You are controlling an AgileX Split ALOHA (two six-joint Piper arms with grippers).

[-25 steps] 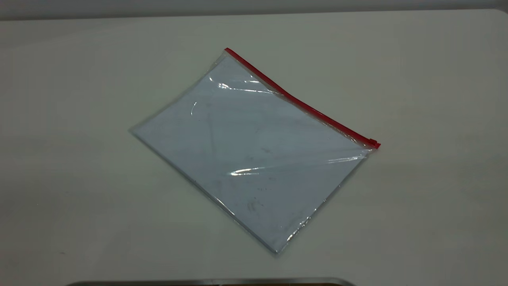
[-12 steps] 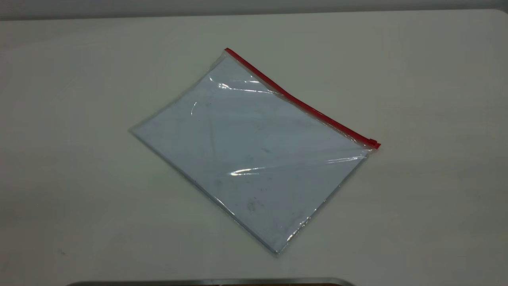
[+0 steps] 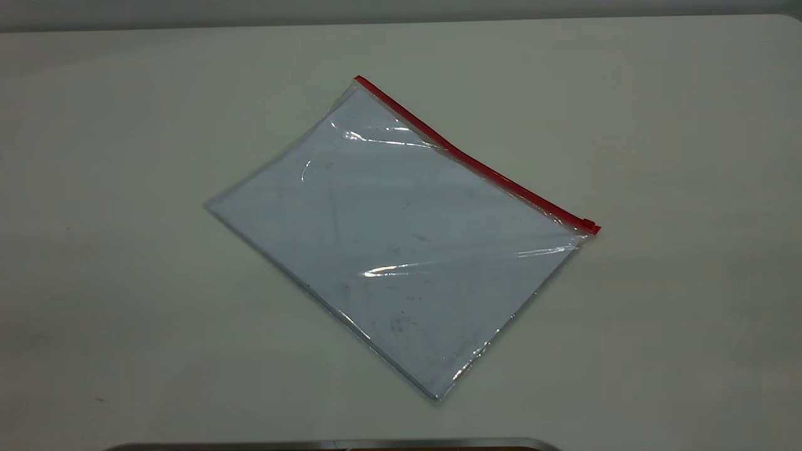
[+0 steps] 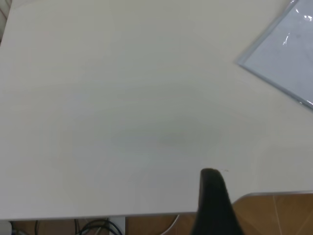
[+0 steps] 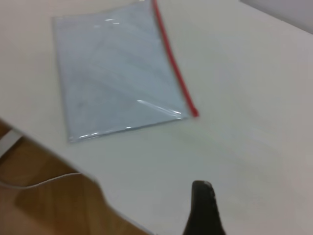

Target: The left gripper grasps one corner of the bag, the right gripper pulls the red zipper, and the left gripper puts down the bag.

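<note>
**Bag flat on the table, both arms hanging back. Could be either end of the job**

Exterior view: the clear bag (image 3: 395, 244) lies flat near the middle of the tabletop (image 3: 689, 125), turned diagonally so one corner points at the near edge. The red zipper (image 3: 476, 164) runs along the bag's far-right side, and the slider (image 3: 589, 224) sits at the end of it nearest the table's right edge. No gripper shows up here at all, and nothing is touching the bag.

Left wrist view: mostly bare table, with just one corner of the bag poking in. A single dark finger of the left gripper (image 4: 215, 200) is visible, hovering above the near edge of the table, well apart from the bag. With only one finger showing, I can't tell whether the fingers are spread or together. It isn't holding anything I can see.

Right wrist view: the whole bag is in sight with the zipper along one side. One dark finger of the right gripper (image 5: 203, 208) hangs over the table, also well clear of the bag. Same deal, I can't tell its state.

As for progress, honestly this fits two stories: a bag waiting to be picked up by a corner, or one already zipped and set back down. I can't make out from here whether the zipper track is sealed or open, so I wouldn't call it.
</note>
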